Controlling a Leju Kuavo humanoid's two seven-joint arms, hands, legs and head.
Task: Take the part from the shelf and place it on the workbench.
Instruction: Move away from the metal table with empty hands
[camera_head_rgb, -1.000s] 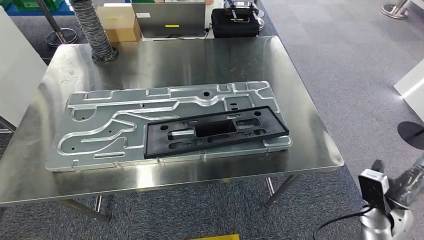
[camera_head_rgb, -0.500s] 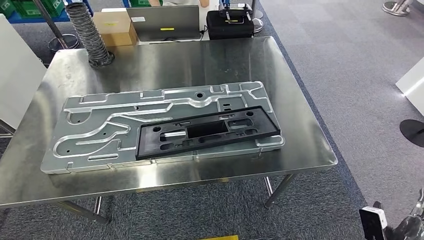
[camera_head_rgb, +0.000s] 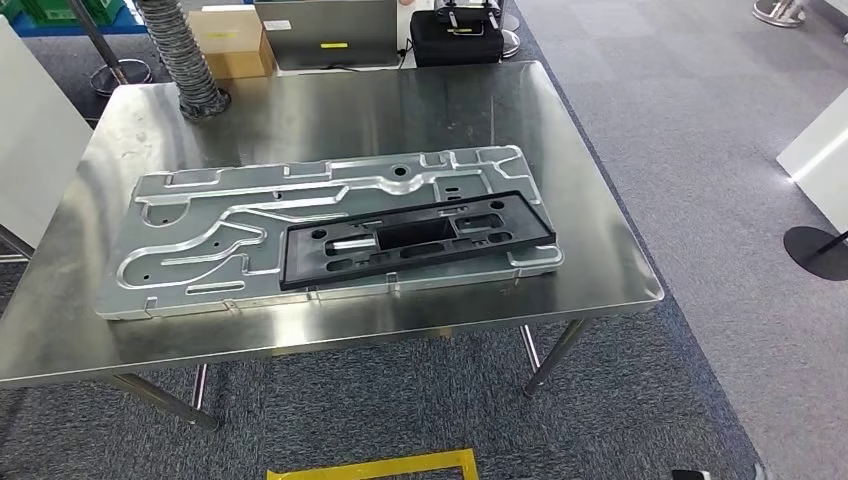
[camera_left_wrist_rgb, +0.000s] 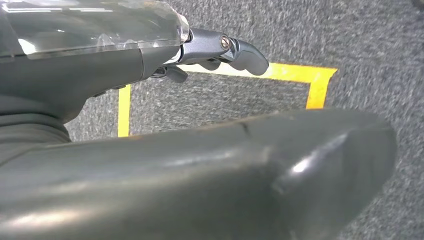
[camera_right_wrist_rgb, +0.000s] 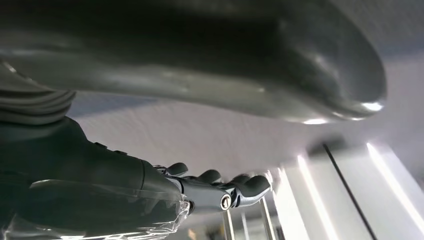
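Observation:
A black rectangular frame part with several cut-outs lies flat on a large machined silver plate, which rests on the steel workbench in the head view. My left hand hangs low over grey carpet and a yellow tape square; its thumb and fingers are apart and hold nothing. Seen from the right wrist, my right hand is also bare, its fingers stretched out away from the thumb, with a pale surface behind it. Neither hand is near the black part.
At the bench's far edge stand a ribbed hose, a cardboard box, a laptop and a black case. A white panel borders the left. Yellow floor tape lies before the bench, and a black stand base sits on the right.
My right arm has dropped out of the head view's lower right corner. The whole picture has shifted a little, so the camera moved; the part and plate lie as before.

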